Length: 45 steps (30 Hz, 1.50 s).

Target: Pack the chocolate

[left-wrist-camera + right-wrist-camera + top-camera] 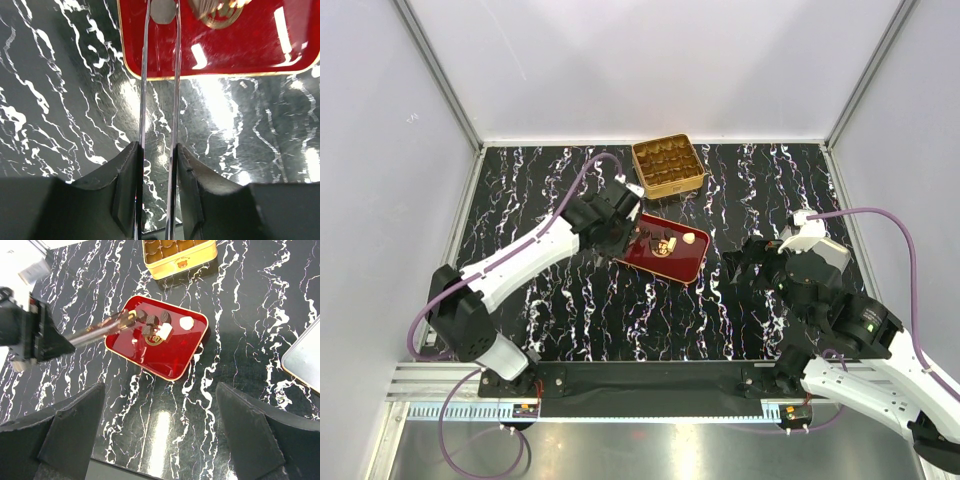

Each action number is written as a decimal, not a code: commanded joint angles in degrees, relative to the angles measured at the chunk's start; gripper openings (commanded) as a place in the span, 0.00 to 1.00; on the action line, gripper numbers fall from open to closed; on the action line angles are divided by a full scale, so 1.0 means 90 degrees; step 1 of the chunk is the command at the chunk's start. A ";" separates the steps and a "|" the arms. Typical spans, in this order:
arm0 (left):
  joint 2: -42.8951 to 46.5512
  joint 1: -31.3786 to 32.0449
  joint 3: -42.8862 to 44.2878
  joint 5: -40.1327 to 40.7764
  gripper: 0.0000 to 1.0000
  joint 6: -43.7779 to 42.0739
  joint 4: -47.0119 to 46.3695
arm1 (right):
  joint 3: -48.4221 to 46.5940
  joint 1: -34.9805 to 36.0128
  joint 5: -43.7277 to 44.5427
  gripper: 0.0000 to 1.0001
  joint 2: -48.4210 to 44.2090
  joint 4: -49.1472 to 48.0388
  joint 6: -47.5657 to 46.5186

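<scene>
Chocolate pieces (152, 320), dark-brown and cream, are clustered on glossy red rectangular tray (170, 357), 12 o'clock from L gripper (159, 165), jaws clamped on long metal tweezers (145, 75) aimed there; R gripper (160, 410), jaws wide apart, is farther.

Black white-veined table (570, 310); red tray (672, 264) lying mid-table; gold tin (677, 187) just beyond it, near far edge.

Metal tongs (100, 328) at the chocolate (159, 326) on the red tray (172, 362)
</scene>
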<state>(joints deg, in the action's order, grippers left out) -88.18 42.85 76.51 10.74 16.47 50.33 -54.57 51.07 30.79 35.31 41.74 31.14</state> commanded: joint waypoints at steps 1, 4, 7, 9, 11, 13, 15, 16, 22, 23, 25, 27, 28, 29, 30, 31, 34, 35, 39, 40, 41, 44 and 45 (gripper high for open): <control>0.0364 0.0024 0.0746 0.0027 0.36 0.0055 0.0199 | -0.0070 0.0048 0.0105 1.00 -0.0027 -0.0243 0.0037; 0.0190 0.0024 0.1341 0.0037 0.36 -0.0101 0.0180 | -0.0041 0.0058 0.0037 1.00 -0.0017 -0.0321 0.0046; -0.0414 -0.0025 0.2375 0.0270 0.35 -0.0345 0.0365 | -0.0031 0.0058 0.0017 1.00 0.0041 -0.0379 0.0046; -0.0815 -0.0064 0.3048 0.0437 0.33 -0.0481 0.0570 | -0.0031 0.0048 0.0017 1.00 0.0071 -0.0409 0.0037; -0.1312 -0.0103 0.3850 0.0524 0.33 -0.0618 0.0493 | -0.0031 0.0058 0.0036 1.00 0.0090 -0.0428 0.0007; -0.1636 -0.0259 0.4580 0.0554 0.33 -0.0765 0.0434 | -0.0031 0.0048 0.0075 1.00 0.0110 -0.0467 -0.0041; -0.2085 -0.0482 0.4944 0.0516 0.33 -0.0814 0.0239 | -0.0041 0.0048 0.0085 1.00 0.0119 -0.0496 -0.0061; -0.2193 -0.0561 0.5062 0.0525 0.33 -0.0834 0.0151 | -0.0031 0.0048 0.0114 1.00 0.0139 -0.0526 -0.0061; -0.2711 -0.0972 0.4743 0.0604 0.33 -0.1428 -0.1486 | 0.0076 0.0048 -0.0012 1.00 0.0256 -0.0721 -0.0071; -0.2770 -0.0972 0.4741 0.0574 0.33 -0.1430 -0.1625 | 0.0086 0.0048 -0.0032 1.00 0.0276 -0.0731 -0.0071; -0.2993 -0.1031 0.4634 0.0535 0.34 -0.1663 -0.1870 | 0.0086 0.0048 -0.0042 1.00 0.0344 -0.0731 -0.0071; -0.3179 -0.1079 0.4663 0.0506 0.34 -0.1751 -0.2095 | 0.0086 0.0048 -0.0032 1.00 0.0373 -0.0731 -0.0071; -0.3355 -0.1109 0.4702 0.0467 0.34 -0.1752 -0.2154 | 0.0106 0.0048 -0.0032 1.00 0.0393 -0.0741 -0.0061; -0.3463 -0.1138 0.4741 0.0389 0.34 -0.1742 -0.2241 | 0.0106 0.0058 -0.0022 1.00 0.0383 -0.0750 -0.0042; -0.3551 -0.1186 0.4770 0.0369 0.34 -0.1723 -0.2290 | 0.0125 0.0048 -0.0032 1.00 0.0393 -0.0760 -0.0042; -0.3619 -0.1197 0.4770 0.0379 0.33 -0.1713 -0.2339 | 0.0145 0.0048 -0.0022 1.00 0.0393 -0.0780 -0.0032; -0.3805 -0.1236 0.4663 0.0398 0.34 -0.1713 -0.2671 | 0.0164 0.0048 0.0055 1.00 0.0461 -0.0780 -0.0061; -0.3902 -0.1245 0.4653 0.0379 0.34 -0.1713 -0.2778 | 0.0155 0.0048 0.0066 1.00 0.0481 -0.0770 -0.0061; -0.4166 -0.1333 0.4702 0.0427 0.34 -0.1684 -0.2964 | 0.0096 0.0048 0.0085 1.00 0.0530 -0.0721 -0.0061; -0.4206 -0.1353 0.4712 0.0437 0.34 -0.1674 -0.2974 | 0.0115 0.0058 0.0105 1.00 0.0510 -0.0731 -0.0071; -0.4254 -0.1372 0.4702 0.0437 0.34 -0.1654 -0.3033 | 0.0125 0.0058 0.0114 1.00 0.0501 -0.0731 -0.0080; -0.4382 -0.1411 0.4722 0.0340 0.34 -0.1625 -0.3062 | 0.0145 0.0048 0.0192 1.00 0.0530 -0.0731 -0.0139; -0.4411 -0.1421 0.4731 0.0330 0.35 -0.1635 -0.3082 | 0.0126 0.0048 0.0212 1.00 0.0530 -0.0712 -0.0178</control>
<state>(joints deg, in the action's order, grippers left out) -127.42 30.63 118.10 14.35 1.93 28.27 -53.17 51.07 30.59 40.05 37.17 30.65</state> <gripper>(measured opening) 0.349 0.994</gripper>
